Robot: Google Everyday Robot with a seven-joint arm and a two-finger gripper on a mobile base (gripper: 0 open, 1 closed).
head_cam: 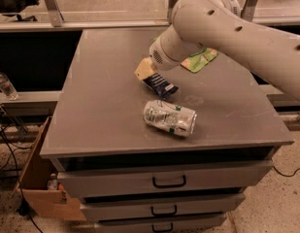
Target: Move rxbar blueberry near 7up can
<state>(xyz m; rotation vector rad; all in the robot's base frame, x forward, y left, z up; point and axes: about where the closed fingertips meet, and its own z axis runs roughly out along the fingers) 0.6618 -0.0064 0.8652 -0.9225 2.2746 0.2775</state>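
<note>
On table [101, 110], just behind 7up can [169, 118]: end effector [149, 75] grips rxbar blueberry [161, 86] by upper end.

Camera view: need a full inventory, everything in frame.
7up can: 1, silver and green, lying on its side, front-centre of the table.
rxbar blueberry: 1, dark navy, tilted, just behind the can, at the gripper's tip.
snack pouch: 1, green, flat at the back right, partly hidden by the arm.
table: 1, grey.
drawers: 3, grey with dark handles, under the tabletop.
cardboard box: 1, brown, on the floor left of the drawers.
plastic bottle: 1, clear, ledge at far left.
cables: several, black, floor at left.
arm: 1, white, reaching in from the right.
gripper: 1, tan fingers shut on the rxbar blueberry, over the table's middle.
</note>
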